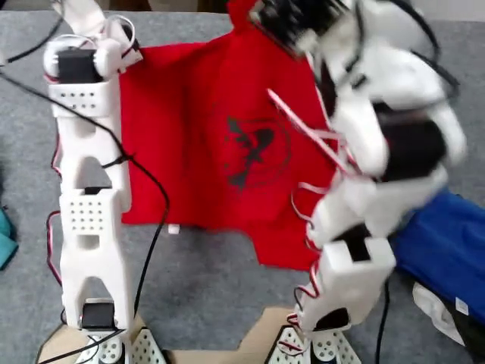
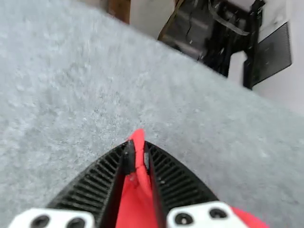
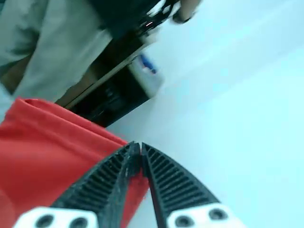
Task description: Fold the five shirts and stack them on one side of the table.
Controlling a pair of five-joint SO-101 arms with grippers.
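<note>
A red shirt [image 1: 204, 144] with a dark print lies spread on the grey table [image 1: 204, 288]. Its far edge is lifted at two corners. At the far left corner my left gripper [image 1: 121, 42] is shut on the cloth. In the left wrist view a tuft of red shirt [image 2: 137, 190] is pinched between the left gripper's [image 2: 136, 153] black fingers, above the grey surface. At the far middle my right gripper [image 1: 261, 15] is raised high and shut on the other corner. The right wrist view has the red shirt [image 3: 47, 152] hanging from the right gripper [image 3: 137, 154], pointed up toward the room.
A folded blue shirt [image 1: 447, 250] lies at the table's right edge, with a white cloth [image 1: 436, 303] in front of it. A teal fabric [image 1: 4, 235] pokes in at the left edge. Both arm bases stand on a wooden board [image 1: 258, 337] at the near edge.
</note>
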